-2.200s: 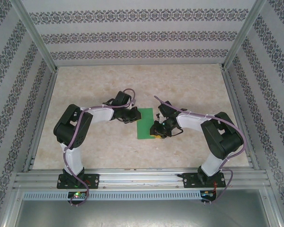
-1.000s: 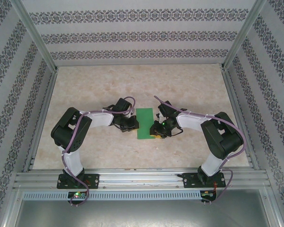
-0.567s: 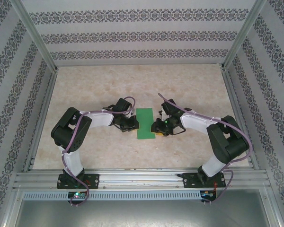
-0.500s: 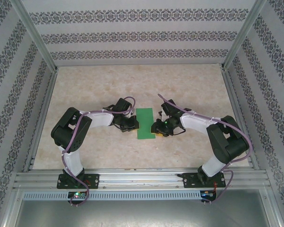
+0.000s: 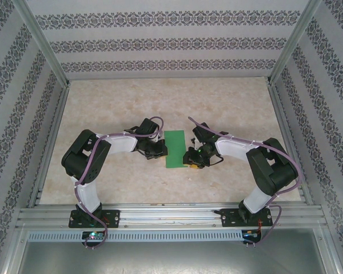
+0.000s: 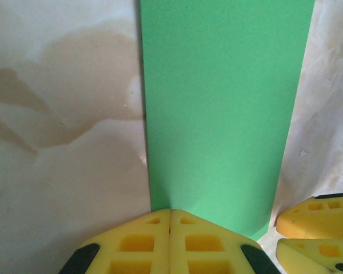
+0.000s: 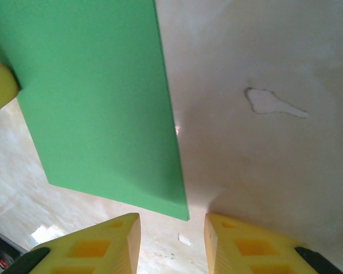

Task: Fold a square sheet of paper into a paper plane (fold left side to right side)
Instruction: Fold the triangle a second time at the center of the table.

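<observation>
The square sheet of paper (image 5: 174, 148) is bright green and lies flat on the table as a narrow upright rectangle, its two halves stacked. No paper plane is in view. My left gripper (image 5: 160, 153) is shut, and its yellow fingertips (image 6: 170, 220) rest on the paper's (image 6: 223, 108) left edge by the near corner. My right gripper (image 5: 190, 159) stands open just off the opposite near corner. In the right wrist view that corner of the paper (image 7: 97, 97) points into the gap ahead of the right gripper (image 7: 171, 227), with nothing between the fingers.
The marbled table (image 5: 228, 103) is boxed in by patterned walls and metal rails (image 5: 171, 214). A chipped spot (image 7: 271, 101) marks the table right of the paper. The right gripper's fingers (image 6: 317, 225) sit close to the left one's.
The right gripper's jaws have opened a little wider and its arm has shifted slightly beside the paper. The left gripper stays shut but has moved sideways and down, and the paper has not moved.
</observation>
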Robot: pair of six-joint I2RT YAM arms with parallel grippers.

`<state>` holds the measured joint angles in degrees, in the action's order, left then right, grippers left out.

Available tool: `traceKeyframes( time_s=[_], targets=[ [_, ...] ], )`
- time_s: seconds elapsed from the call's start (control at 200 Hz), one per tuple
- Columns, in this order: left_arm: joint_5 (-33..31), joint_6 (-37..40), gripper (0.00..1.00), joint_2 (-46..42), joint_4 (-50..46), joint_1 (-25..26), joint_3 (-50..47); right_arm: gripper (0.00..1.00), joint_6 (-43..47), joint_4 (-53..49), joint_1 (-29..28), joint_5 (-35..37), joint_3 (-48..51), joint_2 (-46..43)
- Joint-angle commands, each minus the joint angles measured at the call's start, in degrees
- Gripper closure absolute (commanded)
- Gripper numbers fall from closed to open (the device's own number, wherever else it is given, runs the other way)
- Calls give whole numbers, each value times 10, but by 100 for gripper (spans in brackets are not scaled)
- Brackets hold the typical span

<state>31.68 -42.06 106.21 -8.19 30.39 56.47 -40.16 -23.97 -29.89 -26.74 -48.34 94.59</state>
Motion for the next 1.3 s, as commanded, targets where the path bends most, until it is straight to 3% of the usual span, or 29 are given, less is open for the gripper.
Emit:
traceKeyframes(
  time_s=[0.0, 1.299],
  targets=[
    [-32, 10, 94, 2, -62, 7, -27, 65, 11, -18, -6, 10, 1, -2],
    [-41, -45, 94, -12, -42, 7, -55, 66, -1, 13, -41, -9, -30, 35]
  ],
)
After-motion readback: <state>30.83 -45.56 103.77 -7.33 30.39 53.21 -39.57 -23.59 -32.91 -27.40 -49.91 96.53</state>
